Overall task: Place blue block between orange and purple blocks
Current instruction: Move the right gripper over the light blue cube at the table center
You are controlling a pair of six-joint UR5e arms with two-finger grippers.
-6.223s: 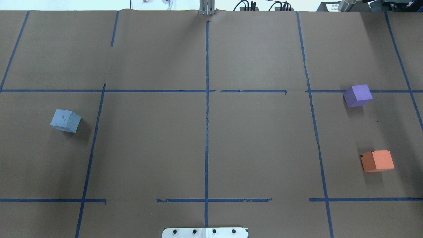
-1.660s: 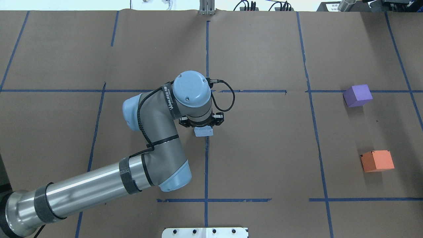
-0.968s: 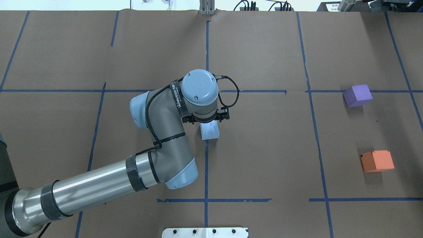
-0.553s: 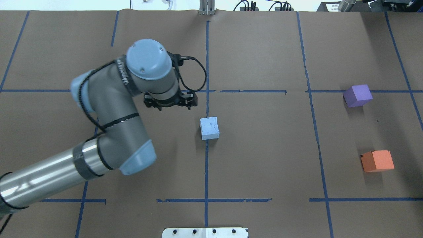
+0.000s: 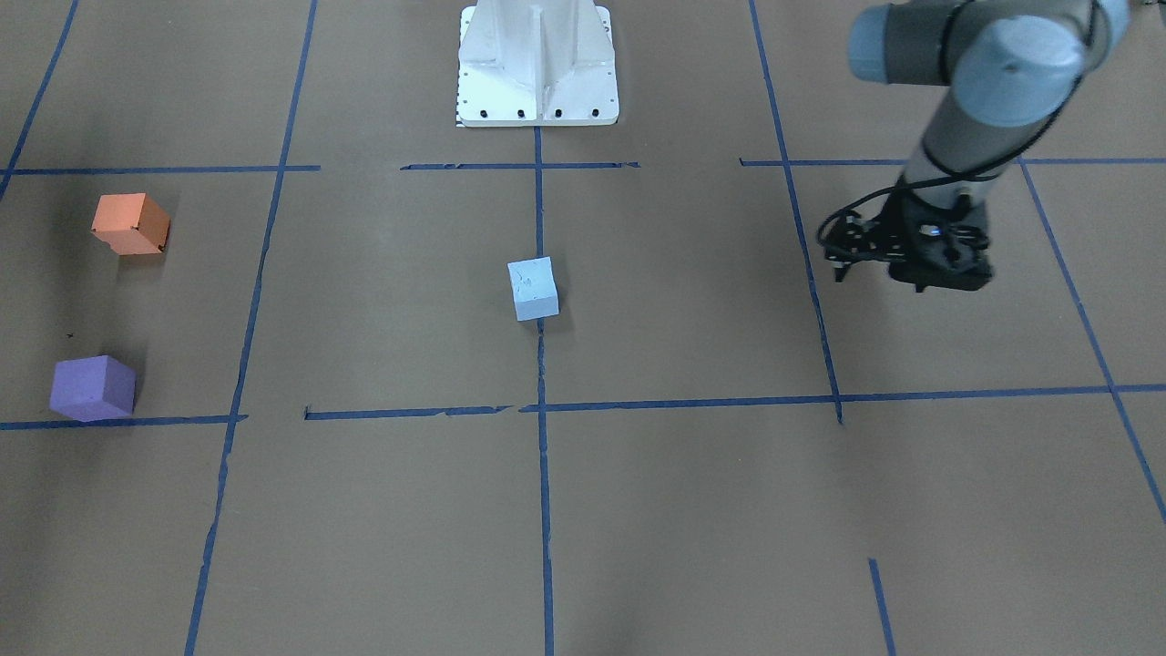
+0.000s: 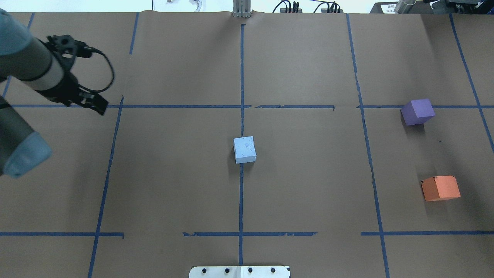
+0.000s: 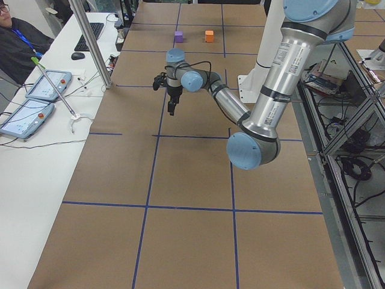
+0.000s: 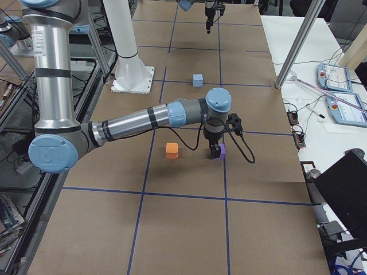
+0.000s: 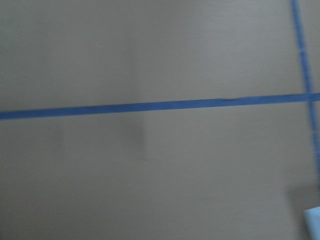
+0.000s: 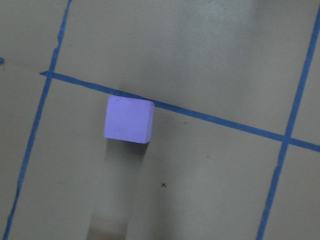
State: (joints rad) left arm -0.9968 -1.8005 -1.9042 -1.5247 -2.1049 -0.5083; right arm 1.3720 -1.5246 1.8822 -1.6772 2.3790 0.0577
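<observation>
The light blue block sits alone on the centre tape line, also in the front view. The purple block and the orange block stand apart at the right, with a bare gap between them. My left gripper is far left of the blue block, open and empty, and it also shows in the front view. My right gripper shows only in the exterior right view, just above the purple block; it is empty, but I cannot tell whether it is open. The right wrist view looks down on the purple block.
Blue tape lines divide the brown paper into squares. The robot's white base plate is at the near edge. Tablets and an operator are at a side table beyond the table's far side.
My left gripper let go of the blue block on the centre line and pulled away to the far left. The block stays where it was set down.
</observation>
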